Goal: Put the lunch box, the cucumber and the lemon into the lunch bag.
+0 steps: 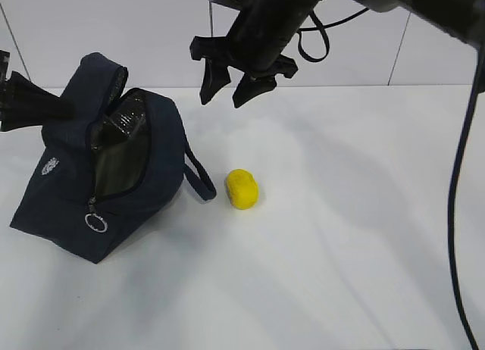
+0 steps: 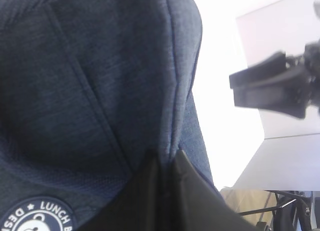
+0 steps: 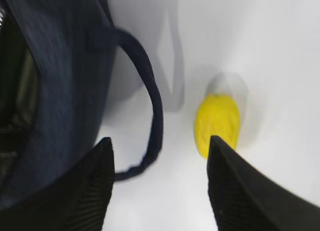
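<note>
A yellow lemon (image 1: 242, 189) lies on the white table (image 1: 341, 251) at centre frame, just right of the open navy lunch bag (image 1: 68, 206). The right gripper (image 1: 231, 85), jaws apart and empty, hangs above it at upper centre. The left gripper (image 1: 64, 106), at the left edge, is pinched on the bag's top fabric.

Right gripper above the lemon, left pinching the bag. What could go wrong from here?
1. The handle loops close beside the lemon; the open right gripper may snag it on descent.
2. The lemon is rounded and may roll off the fingers.
3. If the left gripper, shut on the bag, slips, the mouth may sag closed.
</note>
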Robot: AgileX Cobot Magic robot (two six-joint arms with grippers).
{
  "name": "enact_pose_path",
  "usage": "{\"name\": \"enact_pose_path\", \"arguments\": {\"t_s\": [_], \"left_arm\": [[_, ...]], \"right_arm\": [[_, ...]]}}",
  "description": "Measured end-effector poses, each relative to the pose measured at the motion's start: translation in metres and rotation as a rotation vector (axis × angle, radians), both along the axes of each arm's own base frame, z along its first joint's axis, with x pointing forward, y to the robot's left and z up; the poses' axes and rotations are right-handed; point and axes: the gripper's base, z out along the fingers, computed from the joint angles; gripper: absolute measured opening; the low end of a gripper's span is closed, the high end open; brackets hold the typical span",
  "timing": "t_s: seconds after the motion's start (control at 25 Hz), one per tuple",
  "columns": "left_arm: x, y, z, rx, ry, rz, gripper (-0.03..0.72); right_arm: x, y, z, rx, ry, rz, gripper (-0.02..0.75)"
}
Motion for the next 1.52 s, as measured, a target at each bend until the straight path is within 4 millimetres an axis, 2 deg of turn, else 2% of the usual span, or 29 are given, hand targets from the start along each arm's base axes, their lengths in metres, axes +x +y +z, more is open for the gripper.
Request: {"name": "enact_pose_path", "arguments": {"t_s": [0.16,0.4,0.76,1.28,1.52], "left_arm": [[0.000,0.000,0.000,0.000,0.000,0.000,0.012],[0.000,0.000,0.000,0.000,0.000,0.000,0.011],[0.000,0.000,0.000,-0.001,0.001,0.001,0.011],[0.000,0.000,0.000,-0.006,0.001,0.005,0.012],[0.000,0.000,0.001,-0.009,0.000,0.005,0.011]], "right_arm": [[-0.016,-0.010,0.001,-0.046,0.047,-0.003,0.441],[-0.036,-0.026,-0.013,-0.157,0.113,-0.001,0.441],[-0.037,-0.029,-0.027,-0.202,0.137,0.001,0.440],[-0.033,-0.027,-0.028,-0.177,0.108,-0.014,0.440],[-0.028,-0.025,-0.048,-0.189,0.133,-0.016,0.440]]}}
